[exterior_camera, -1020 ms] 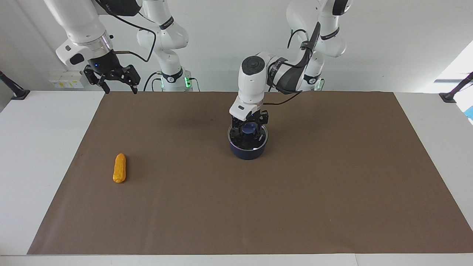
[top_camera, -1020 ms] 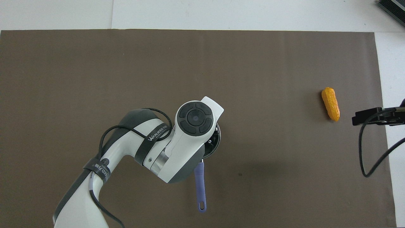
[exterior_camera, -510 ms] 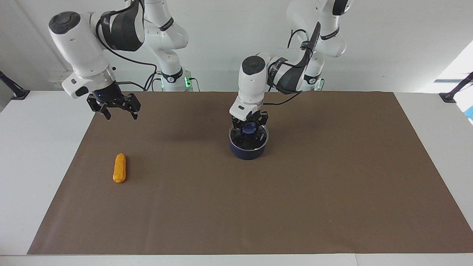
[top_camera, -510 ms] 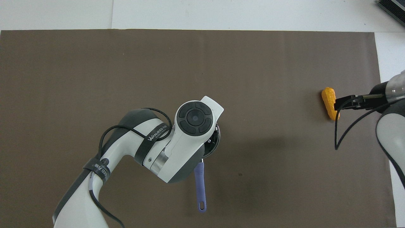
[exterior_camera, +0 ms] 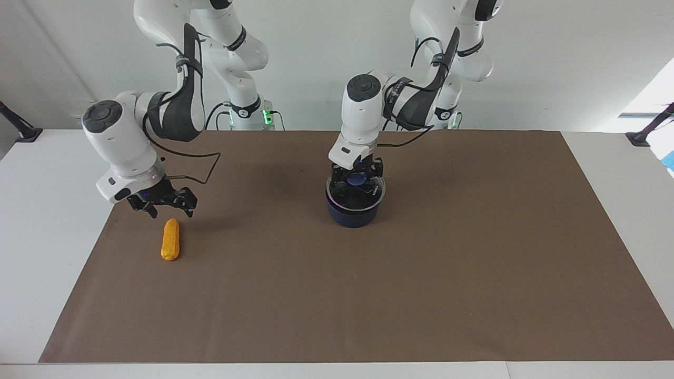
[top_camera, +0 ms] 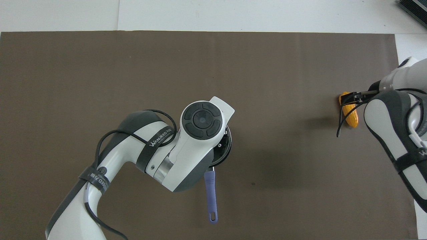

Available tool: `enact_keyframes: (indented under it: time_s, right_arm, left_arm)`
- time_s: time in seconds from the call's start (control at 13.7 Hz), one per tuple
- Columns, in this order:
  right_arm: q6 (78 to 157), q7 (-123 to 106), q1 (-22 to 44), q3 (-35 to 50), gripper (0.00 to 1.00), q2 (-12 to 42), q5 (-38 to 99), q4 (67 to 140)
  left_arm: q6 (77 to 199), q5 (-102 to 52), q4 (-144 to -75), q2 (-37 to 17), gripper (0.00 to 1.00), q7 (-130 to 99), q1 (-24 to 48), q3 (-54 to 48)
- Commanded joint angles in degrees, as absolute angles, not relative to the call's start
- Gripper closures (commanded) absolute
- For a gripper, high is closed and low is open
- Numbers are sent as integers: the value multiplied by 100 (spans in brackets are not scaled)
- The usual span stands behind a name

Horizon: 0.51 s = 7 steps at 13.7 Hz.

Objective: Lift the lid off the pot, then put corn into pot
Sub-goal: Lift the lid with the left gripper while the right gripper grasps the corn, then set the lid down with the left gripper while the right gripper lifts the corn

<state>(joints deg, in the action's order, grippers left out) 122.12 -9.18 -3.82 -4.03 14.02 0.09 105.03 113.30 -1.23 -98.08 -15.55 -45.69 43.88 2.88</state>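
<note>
Step in hand: lifting the lid [exterior_camera: 356,185] off the pot [exterior_camera: 354,210]; by my reading the corn comes after.
Left claw [exterior_camera: 357,176]: down on the lid, fingers closed around the blue knob [exterior_camera: 356,180] at its centre.
Lid: seems raised a little above the pot's rim, but I cannot tell for certain that it is clear of it.
Pot: mid-mat on the surface [exterior_camera: 474,273], its long blue handle [top_camera: 210,196] pointing toward the robots.
Right claw [exterior_camera: 162,202]: fingers spread wide, holding nothing, hanging well above the mat, over the corn.
Corn [exterior_camera: 170,240]: flat on the mat toward the right arm's end of the surface, well apart from the pot, not touched by anything.
Corn's long axis: runs roughly toward and away from the robots, tilted slightly in the overhead view.
Key relation: the corn lies well below the right claw's fingertips, so a small shift over its middle and a drop should bring the open fingers across its narrow width.
Nearer arm: the right arm, by far.
Risk: a rounded cob may roll if pinched off-centre.
</note>
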Motion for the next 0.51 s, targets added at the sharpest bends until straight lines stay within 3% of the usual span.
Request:
enact_keyframes:
  time_s: [0.0, 0.44]
  right_arm:
    - [12716, -1134, -492, -360, 0, 1739, 114, 10477]
    - [13368, -1344, -720, -360, 0, 2443, 114, 10477]
  left_arm:
    - [11013, -79, -9721, -1293, 100, -4614, 4211, 316]
    - [10714, -88, -9765, -739, 100, -4535, 3412, 316]
